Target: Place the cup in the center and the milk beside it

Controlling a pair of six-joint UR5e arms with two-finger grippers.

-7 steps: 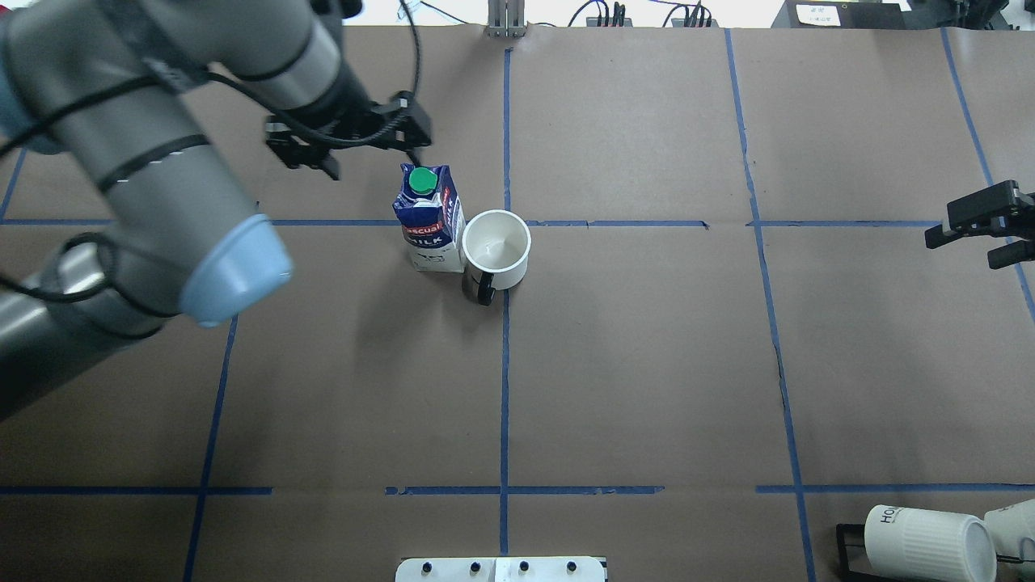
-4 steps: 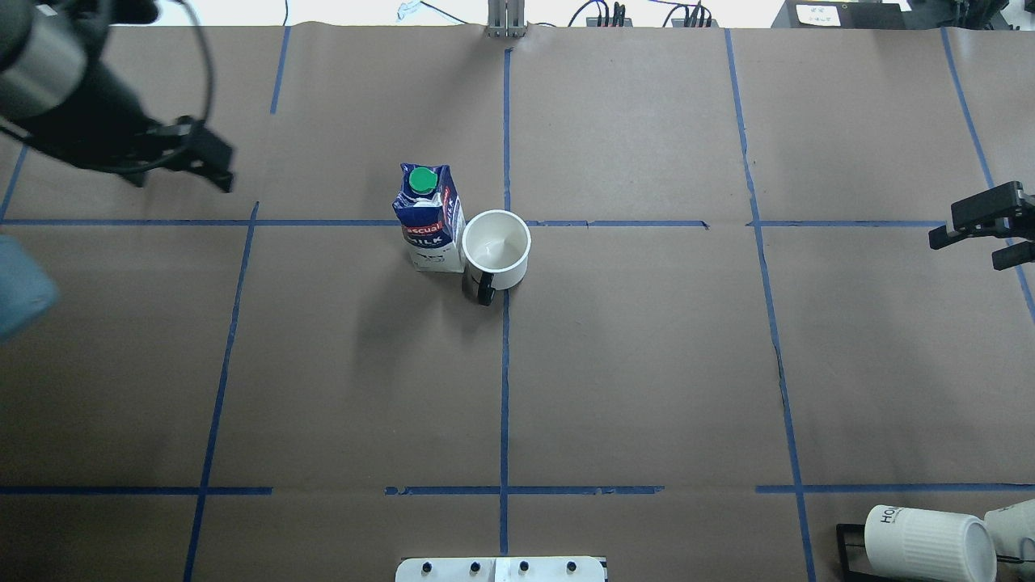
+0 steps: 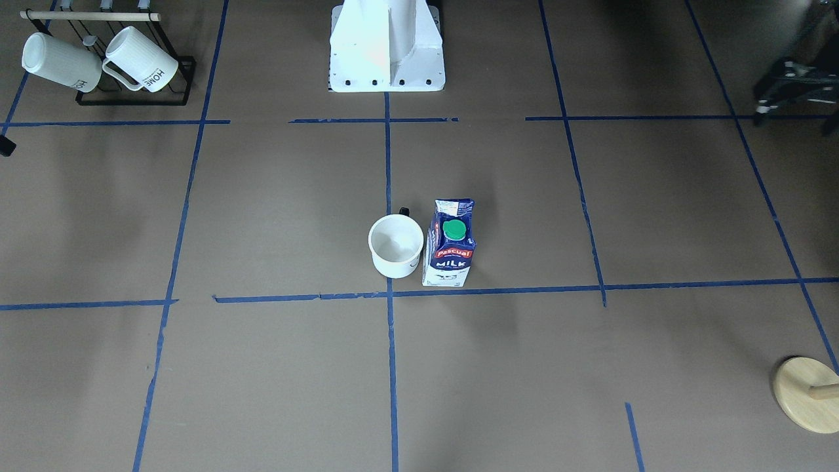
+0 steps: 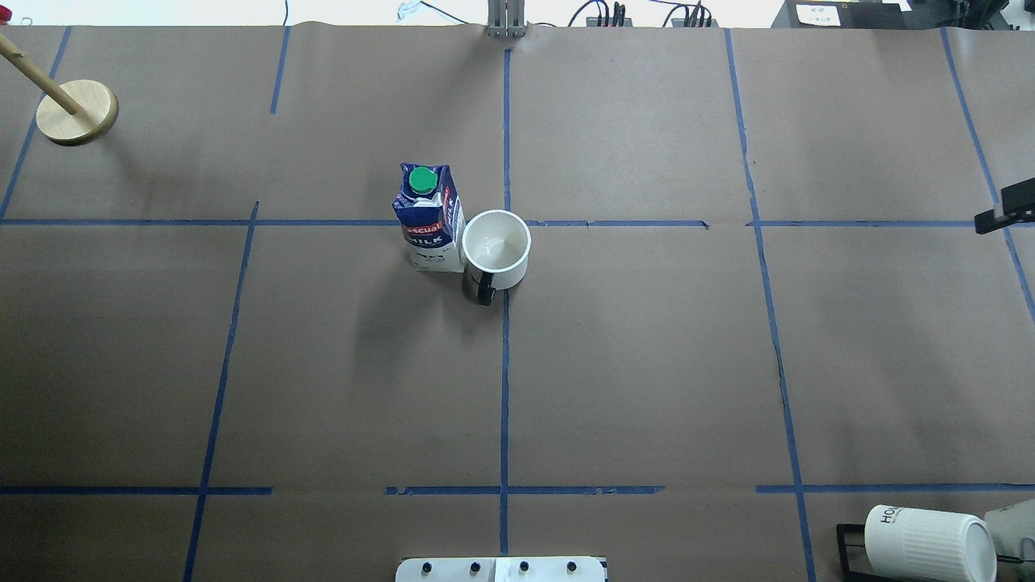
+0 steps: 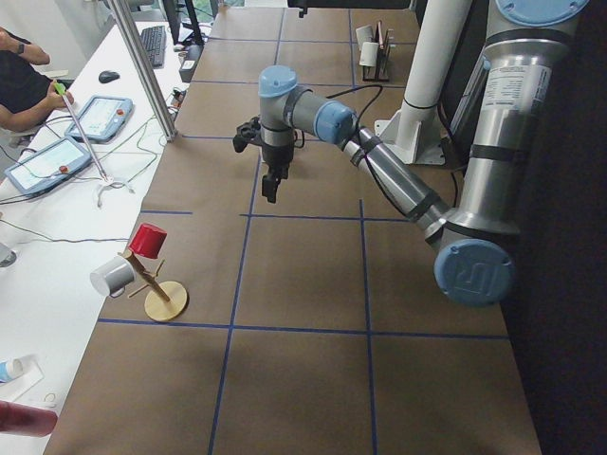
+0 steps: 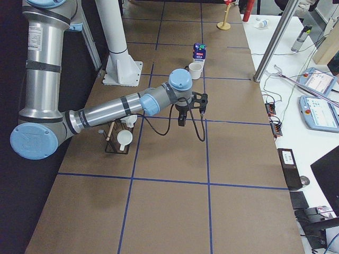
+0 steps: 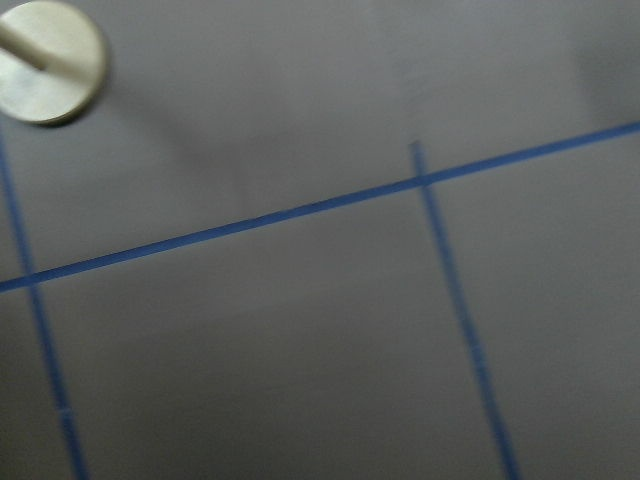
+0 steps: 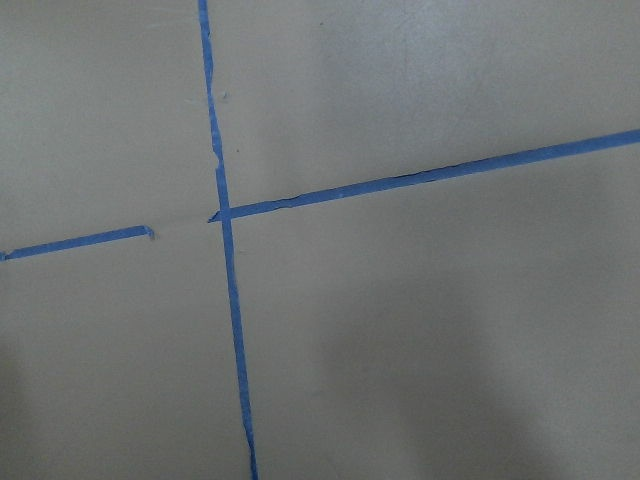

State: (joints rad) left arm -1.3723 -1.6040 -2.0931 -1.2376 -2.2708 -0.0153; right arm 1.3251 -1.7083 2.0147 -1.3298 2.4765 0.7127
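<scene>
The white cup point(image 4: 496, 250) stands upright by the tape crossing at the center point(image 4: 505, 223), its black handle toward the robot. It also shows in the front view point(image 3: 395, 246). The dark blue milk carton point(image 4: 428, 218) with its green cap stands upright right beside the cup, on the cup's left in the overhead view, and shows in the front view point(image 3: 450, 246). My left gripper point(image 3: 796, 119) is far off at the table's left side, open and empty. My right gripper point(image 4: 1003, 214) is at the right edge with one finger in view, apart from both objects and empty.
Two ribbed "HOME" mugs point(image 4: 930, 541) hang on a black rack at the near right corner. A wooden peg stand point(image 4: 77, 113) sits at the far left. The robot's white base point(image 3: 387, 46) is at the near middle edge.
My left arm has swung away from the milk to the left and out of the overhead view, uncovering the wooden stand. My right gripper has drawn back toward the right edge. Cup and milk have not moved.
</scene>
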